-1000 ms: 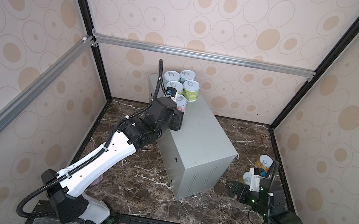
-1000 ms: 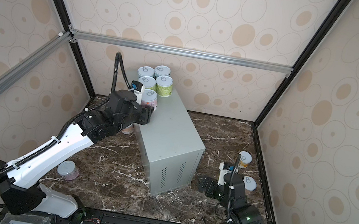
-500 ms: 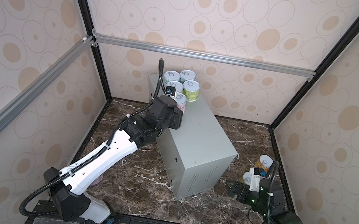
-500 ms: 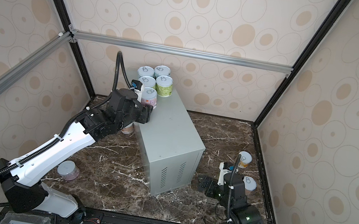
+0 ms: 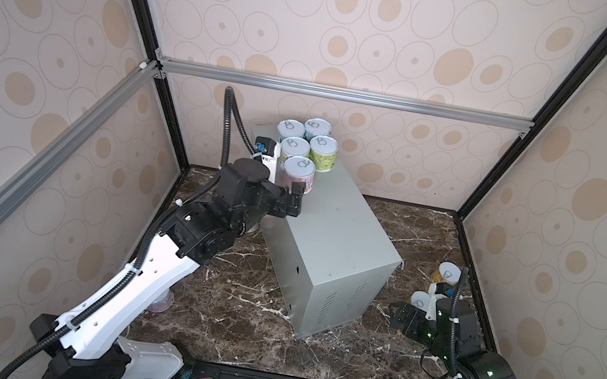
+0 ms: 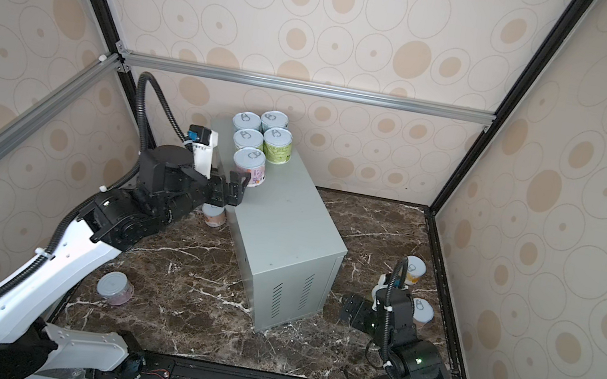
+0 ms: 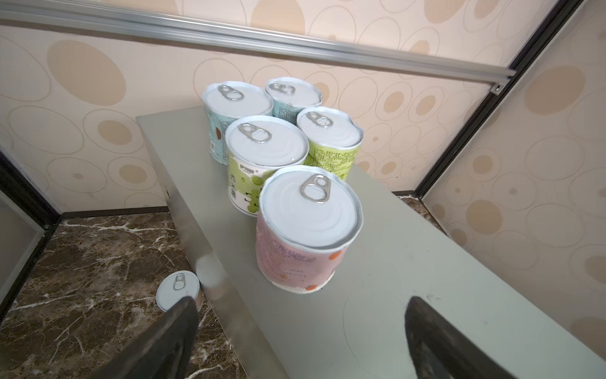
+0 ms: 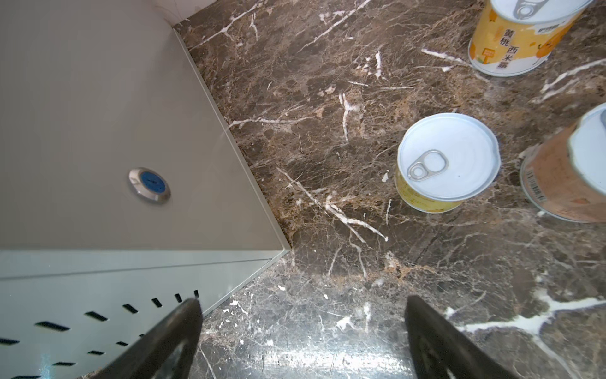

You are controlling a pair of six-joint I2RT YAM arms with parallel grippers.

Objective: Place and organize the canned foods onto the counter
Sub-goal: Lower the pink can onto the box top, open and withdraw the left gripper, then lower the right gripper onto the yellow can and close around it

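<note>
Peeking from behind the left arm (image 5: 151, 277), a half-hidden pink tin (image 5: 164, 303).

orange can (image 8: 557, 183) edge-cropped, floor can (image 5: 165, 303), perhaps pink, half-hidden

A: Any wording legible here?
B: The yellow tin (image 8: 511, 49) bears "黄桃西米露" in vertical characters on its label.
A: And the rest?
B: Fine print on the pink tin (image 7: 295, 262) and green tin (image 7: 244, 187) is too blurred to read.
</note>
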